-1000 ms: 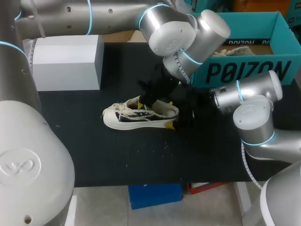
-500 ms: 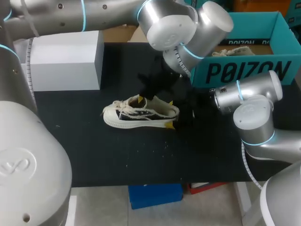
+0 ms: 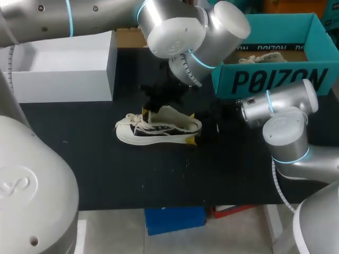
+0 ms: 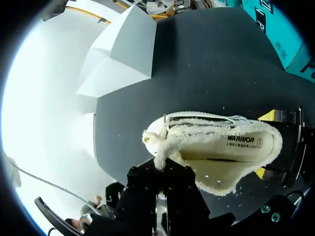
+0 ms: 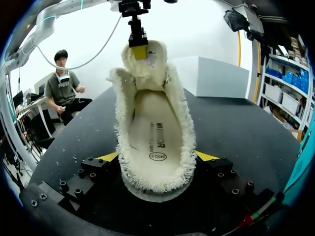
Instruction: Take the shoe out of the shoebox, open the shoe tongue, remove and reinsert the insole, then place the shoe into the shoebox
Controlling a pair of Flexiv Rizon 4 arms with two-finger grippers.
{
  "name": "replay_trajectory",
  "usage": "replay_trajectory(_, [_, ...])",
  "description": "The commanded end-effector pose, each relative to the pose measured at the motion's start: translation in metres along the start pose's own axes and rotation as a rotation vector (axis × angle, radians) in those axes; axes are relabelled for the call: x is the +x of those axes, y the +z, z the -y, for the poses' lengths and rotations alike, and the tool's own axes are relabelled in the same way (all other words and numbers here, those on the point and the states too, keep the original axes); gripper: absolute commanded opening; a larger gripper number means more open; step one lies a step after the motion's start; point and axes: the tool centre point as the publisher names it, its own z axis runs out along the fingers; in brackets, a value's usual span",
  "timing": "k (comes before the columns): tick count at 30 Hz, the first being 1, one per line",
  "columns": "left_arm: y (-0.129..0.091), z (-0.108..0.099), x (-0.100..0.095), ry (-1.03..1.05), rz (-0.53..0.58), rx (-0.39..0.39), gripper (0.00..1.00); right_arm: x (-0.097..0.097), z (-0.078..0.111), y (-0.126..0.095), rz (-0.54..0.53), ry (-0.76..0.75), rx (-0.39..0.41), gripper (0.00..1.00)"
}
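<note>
Fingers of my left gripper [image 3: 149,111], right of the white box [image 3: 63,69], look pinched narrow on the tongue [image 5: 142,71], which stands upright, though my wrist view hides the tips. The shoe [image 3: 153,130] stands on the table [image 3: 106,174], toe leftward. My right gripper [image 3: 190,128] clamps its heel from both sides. The shoebox [image 3: 275,80] sits far right.

Shoe [image 3: 159,129] — low-top, cream sole and laces, dark sides, fleecy cream lining. It stands upright on its sole on the bench [image 3: 106,174], toe toward the left arm's side. The heel is pinched between the tips of the right claw [image 5: 157,157]. Tongue [image 5: 144,66] is lifted up and forward over the laces, its end gripped by the left claw [image 4: 163,169]. Insole [image 5: 153,130] lies flat inside, in plain sight. Shoebox [image 3: 275,79] — teal, open-topped, beyond the heel and apart from the shoe.
</note>
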Motion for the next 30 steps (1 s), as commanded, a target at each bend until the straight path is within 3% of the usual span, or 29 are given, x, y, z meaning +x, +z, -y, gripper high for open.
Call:
replay_trajectory(1, [0.006, -0.007, -0.016, -0.018, -0.006, 0.003, 0.00, -0.001, 0.002, 0.002, 0.002, 0.002, 0.001, 0.00])
replay_trajectory(4, [0.011, -0.010, -0.022, -0.032, 0.002, 0.000, 0.00, -0.001, 0.002, 0.002, 0.002, 0.002, 0.001, 0.00])
replay_trajectory(5, [0.012, -0.011, -0.024, -0.042, 0.008, -0.003, 0.44, -0.001, 0.002, 0.002, 0.002, 0.002, 0.001, 0.00])
replay_trajectory(6, [0.013, -0.012, -0.026, -0.042, 0.008, -0.003, 1.00, -0.001, 0.002, 0.002, 0.002, 0.002, 0.001, 0.00])
replay_trajectory(16, [0.021, -0.014, -0.048, -0.099, 0.017, -0.007, 1.00, -0.001, 0.002, 0.002, 0.002, 0.002, 0.001, 0.00])
replay_trajectory(30, [0.034, -0.020, -0.062, -0.137, 0.030, -0.026, 1.00, -0.001, 0.002, 0.002, 0.002, 0.002, 0.001, 0.00])
